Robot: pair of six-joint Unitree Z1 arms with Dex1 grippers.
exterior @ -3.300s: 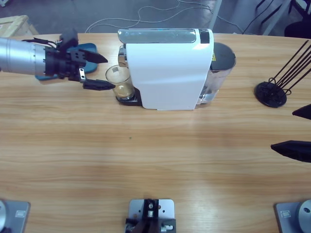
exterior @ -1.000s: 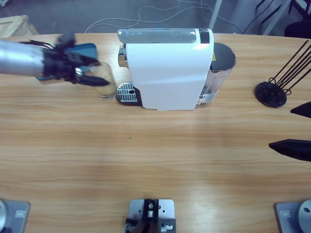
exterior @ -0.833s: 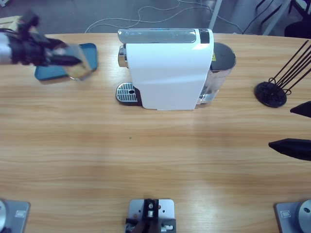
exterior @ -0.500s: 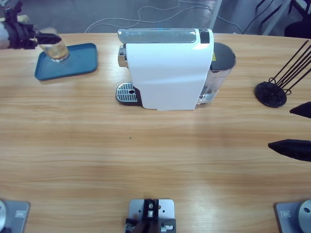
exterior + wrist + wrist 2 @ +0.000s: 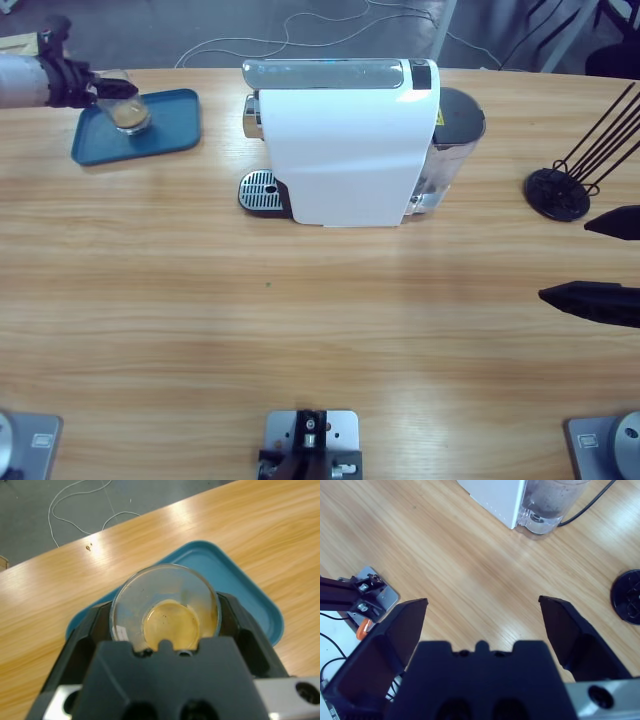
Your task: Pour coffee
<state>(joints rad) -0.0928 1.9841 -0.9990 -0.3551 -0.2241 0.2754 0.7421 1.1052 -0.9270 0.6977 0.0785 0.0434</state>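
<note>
Far left, left gripper (image 5: 105, 90) clamped around clear glass (image 5: 127, 105), over teal tray (image 5: 160, 135) at table's (image 5: 300, 330) far-left corner. Coffee (image 5: 171, 626) in bottom of glass, brown with tan froth. White capsule coffee machine (image 5: 345, 140) well right of tray, drip grate (image 5: 260, 190) bare. Right gripper (image 5: 600, 262) at right edge, jaws spread wide, holding nothing, near black capsule stand (image 5: 558, 192).
</note>
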